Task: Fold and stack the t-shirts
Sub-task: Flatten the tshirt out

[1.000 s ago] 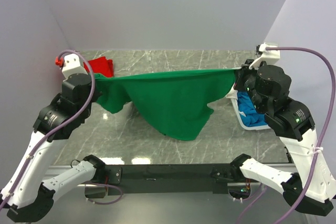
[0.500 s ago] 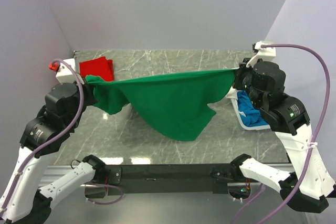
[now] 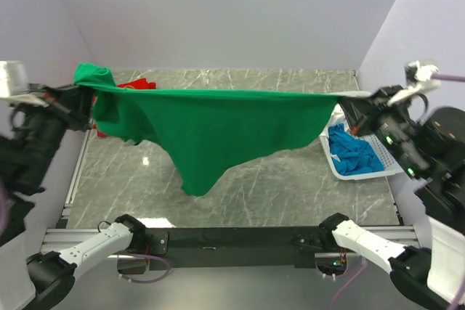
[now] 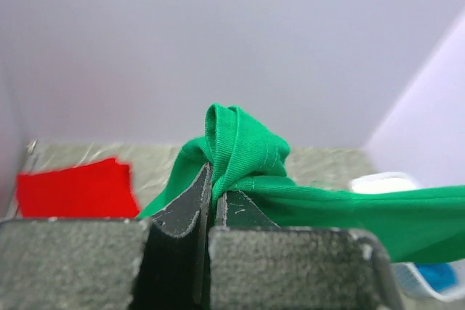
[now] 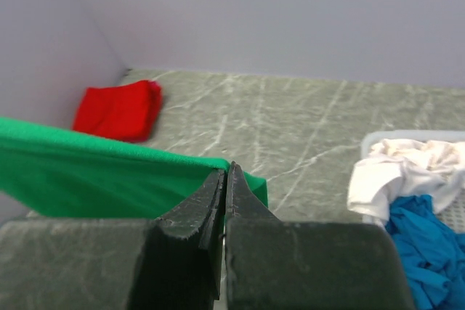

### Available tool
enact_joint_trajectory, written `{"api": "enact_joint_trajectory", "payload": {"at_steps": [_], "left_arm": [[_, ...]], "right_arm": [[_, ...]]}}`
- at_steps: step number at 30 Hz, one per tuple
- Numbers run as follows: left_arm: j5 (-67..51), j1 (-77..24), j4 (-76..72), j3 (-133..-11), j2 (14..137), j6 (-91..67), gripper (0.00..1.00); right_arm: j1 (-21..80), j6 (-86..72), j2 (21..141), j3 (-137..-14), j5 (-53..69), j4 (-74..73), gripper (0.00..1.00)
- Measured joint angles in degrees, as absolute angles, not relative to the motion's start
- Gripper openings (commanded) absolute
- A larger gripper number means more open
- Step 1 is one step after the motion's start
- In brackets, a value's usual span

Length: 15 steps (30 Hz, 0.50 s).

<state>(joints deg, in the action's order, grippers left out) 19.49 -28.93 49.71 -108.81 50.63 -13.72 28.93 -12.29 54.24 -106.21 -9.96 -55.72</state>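
Above the table point(image 3: 305, 186), we hold the green shirt point(image 3: 218, 125) stretched taut between our 2 grippers. The left gripper point(image 4: 211, 183) is clamped on a bunched corner over the left edge, the right gripper point(image 5: 227, 173) is pinched closed on the other corner over the right edge, and the middle sags toward the near edge. At the far-left corner lies the red shirt point(image 5: 120, 110), and by the right edge the basket point(image 3: 328, 159) holds the blue shirt point(image 3: 354, 152) and white shirt point(image 5: 403, 168).

Lab booth (bare walls point(image 3: 218, 12), marble table point(image 3: 290, 186))
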Motion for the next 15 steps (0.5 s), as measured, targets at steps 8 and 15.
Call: {"api": "enact_joint_trajectory", "payload": {"at_steps": [8, 15], "left_arm": [[6.24, -28.8, 54.83, -124.49, 52.84, -13.21, 0.01], [-4.19, -28.69, 53.21, -119.48, 51.55, -13.23, 0.01]], "right_arm": [[28.69, -12.38, 50.3, -113.1, 0.34, -61.25, 0.0], [28.45, -12.51, 47.35, -111.59, 1.19, -61.25, 0.0]]}}
